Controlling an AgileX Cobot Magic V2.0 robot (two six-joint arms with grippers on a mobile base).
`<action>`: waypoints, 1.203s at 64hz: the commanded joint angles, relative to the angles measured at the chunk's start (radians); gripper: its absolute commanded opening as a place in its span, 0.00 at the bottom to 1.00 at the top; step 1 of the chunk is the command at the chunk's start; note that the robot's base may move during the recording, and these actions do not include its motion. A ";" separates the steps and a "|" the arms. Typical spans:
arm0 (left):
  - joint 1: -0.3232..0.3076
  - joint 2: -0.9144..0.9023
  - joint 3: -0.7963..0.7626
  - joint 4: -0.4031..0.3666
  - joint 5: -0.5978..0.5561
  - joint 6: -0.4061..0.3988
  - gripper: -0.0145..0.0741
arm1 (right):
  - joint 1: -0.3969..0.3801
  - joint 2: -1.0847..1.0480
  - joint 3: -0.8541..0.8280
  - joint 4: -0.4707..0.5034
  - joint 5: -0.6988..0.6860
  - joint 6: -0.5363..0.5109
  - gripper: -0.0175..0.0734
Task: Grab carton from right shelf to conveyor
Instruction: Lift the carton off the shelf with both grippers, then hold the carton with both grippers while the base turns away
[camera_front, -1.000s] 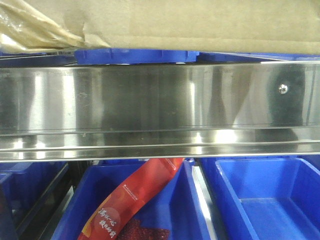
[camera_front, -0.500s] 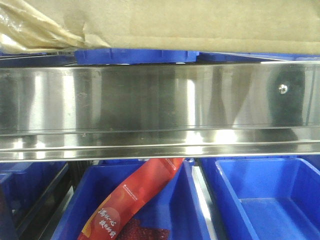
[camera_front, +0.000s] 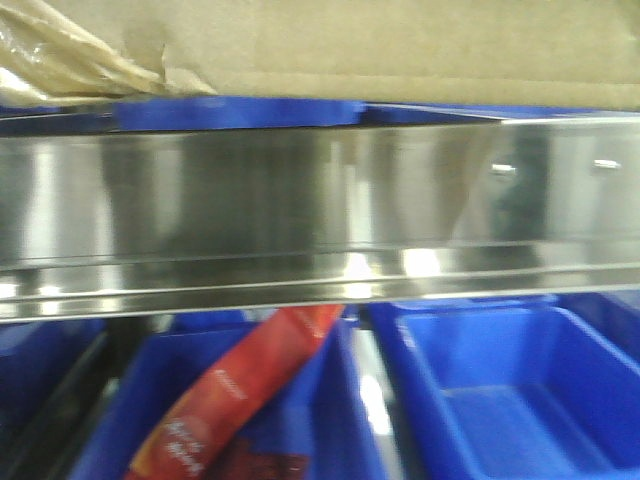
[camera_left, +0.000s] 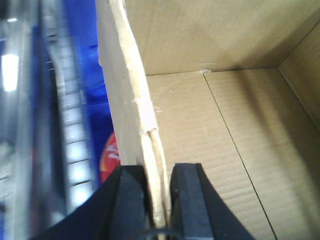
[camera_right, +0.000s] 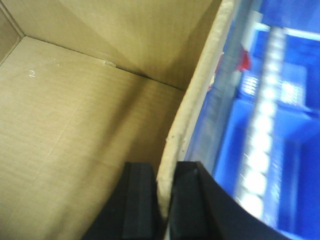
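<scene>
Left gripper (camera_left: 159, 175) and right gripper (camera_right: 162, 172) clamp opposite carton (camera_left: 225, 150) walls; my uneven pull could buckle cardboard or snag the right shelf (camera_front: 300, 200) rail.

front view sits very close, facing straight at the shiny brushed stainless-steel shelf rail (camera_front: 250, 200), blurred. plain brown corrugated cardboard carton (camera_front: 400, 40) along top edge, blue plastic bins (camera_front: 500, 390) below. left wrist view looks past the black left gripper (camera_left: 159, 175) into the carton from one side wall. right wrist view looks past the black right gripper (camera_right: 164, 172) from the opposite wall. all three share the carton; wrist views share its inside.
</scene>
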 joint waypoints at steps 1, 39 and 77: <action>-0.005 -0.016 -0.009 0.004 -0.037 0.010 0.15 | -0.001 -0.013 0.002 -0.024 -0.023 -0.025 0.12; -0.005 -0.016 -0.009 0.004 -0.037 0.010 0.15 | -0.001 -0.013 0.002 -0.024 -0.023 -0.025 0.12; -0.005 -0.016 -0.009 0.004 -0.037 0.010 0.15 | -0.001 -0.013 0.002 -0.024 -0.023 -0.025 0.12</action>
